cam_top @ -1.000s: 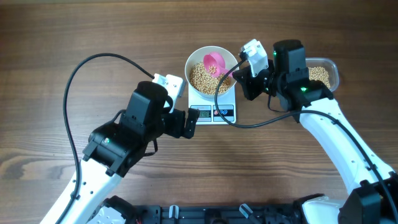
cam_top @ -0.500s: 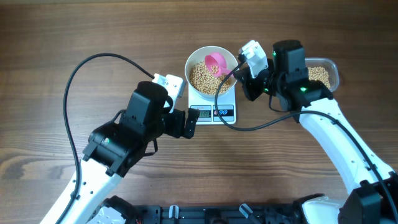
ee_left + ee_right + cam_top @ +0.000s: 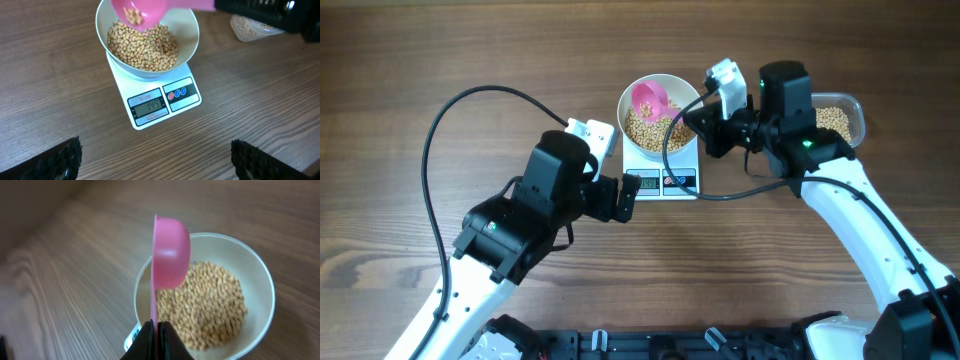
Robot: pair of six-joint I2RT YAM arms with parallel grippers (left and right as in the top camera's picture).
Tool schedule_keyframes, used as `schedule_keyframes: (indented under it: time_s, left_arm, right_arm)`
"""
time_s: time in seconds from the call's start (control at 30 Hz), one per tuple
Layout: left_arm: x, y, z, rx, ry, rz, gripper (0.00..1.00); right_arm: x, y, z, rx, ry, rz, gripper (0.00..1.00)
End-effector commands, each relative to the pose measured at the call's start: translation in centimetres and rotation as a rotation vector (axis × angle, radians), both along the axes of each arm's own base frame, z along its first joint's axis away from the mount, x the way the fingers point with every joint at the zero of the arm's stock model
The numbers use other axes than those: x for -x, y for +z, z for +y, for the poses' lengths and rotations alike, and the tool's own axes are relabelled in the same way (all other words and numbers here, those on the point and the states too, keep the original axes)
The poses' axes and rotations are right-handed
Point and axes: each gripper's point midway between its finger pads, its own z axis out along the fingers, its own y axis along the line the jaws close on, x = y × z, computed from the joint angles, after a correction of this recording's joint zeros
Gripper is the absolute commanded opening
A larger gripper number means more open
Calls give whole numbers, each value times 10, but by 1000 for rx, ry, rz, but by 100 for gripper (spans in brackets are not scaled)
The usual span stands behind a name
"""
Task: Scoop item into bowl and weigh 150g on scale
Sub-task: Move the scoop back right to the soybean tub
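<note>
The white bowl (image 3: 622, 112) stands on the small white scale (image 3: 685, 185), heaped with tan beans (image 3: 655, 135). My right gripper (image 3: 692, 120) is shut on the handle of a pink scoop (image 3: 648, 98), which hangs over the bowl's far side. From the left wrist, the scoop (image 3: 137, 12) holds a few beans above the pile (image 3: 145, 47), and the scale's display (image 3: 148, 106) reads 149. In the right wrist view the scoop (image 3: 170, 252) is turned on edge over the bowl (image 3: 265, 280), its handle pinched in my gripper (image 3: 155, 330). My left gripper (image 3: 155, 160) is open and empty in front of the scale.
A clear plastic tub (image 3: 840, 122) holding more beans sits right of the scale, behind my right arm; it also shows as a tub (image 3: 247, 27) from the left wrist. A black cable (image 3: 470, 110) loops over the wooden table at the left.
My right gripper has shifted the pink scoop a little left, further over the bowl, and rolled it. The left arm has not moved.
</note>
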Motion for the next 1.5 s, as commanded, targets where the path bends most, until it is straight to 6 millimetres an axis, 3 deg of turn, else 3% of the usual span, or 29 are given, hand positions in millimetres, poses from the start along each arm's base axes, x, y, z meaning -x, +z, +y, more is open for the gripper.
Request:
schedule_keyframes:
  time_s: [0.0,0.1,0.27,0.43,0.57,0.67,0.8,0.97,1.2,1.3,1.47]
  left_arm:
    - [-1,2,-1,12,5,4,100]
    - [-1,2,-1,12,5,4,100]
    - [-1,2,-1,12,5,4,100]
    - [-1,2,-1,12,5,4,100]
    - [-1,2,-1,12,5,4,100]
    - [-1,2,-1,12,5,4,100]
    - [-1,2,-1,12,5,4,100]
    - [-1,2,-1,12,5,4,100]
    - [-1,2,-1,12,5,4,100]
    - [-1,2,-1,12,5,4,100]
    - [-1,2,-1,12,5,4,100]
  right_arm:
    - [-8,32,6,-129,-37,-14,4]
    - [-28,53,-18,-232,-160,-6,4]
    - [-48,74,-102,-324,-312,-23,4]
    - [-42,83,-184,-458,-408,32,4]
    - [-36,70,-239,-374,-502,-23,4]
    - [-22,37,-280,-193,-602,-16,4]
    - [-7,29,-288,-65,-588,-36,4]
    - [6,27,-323,232,-711,-81,4]
    - [15,-9,-304,521,-561,-15,4]
    - [14,-15,-307,750,-538,-17,5]
    - [13,-15,-303,926,-485,-30,4]
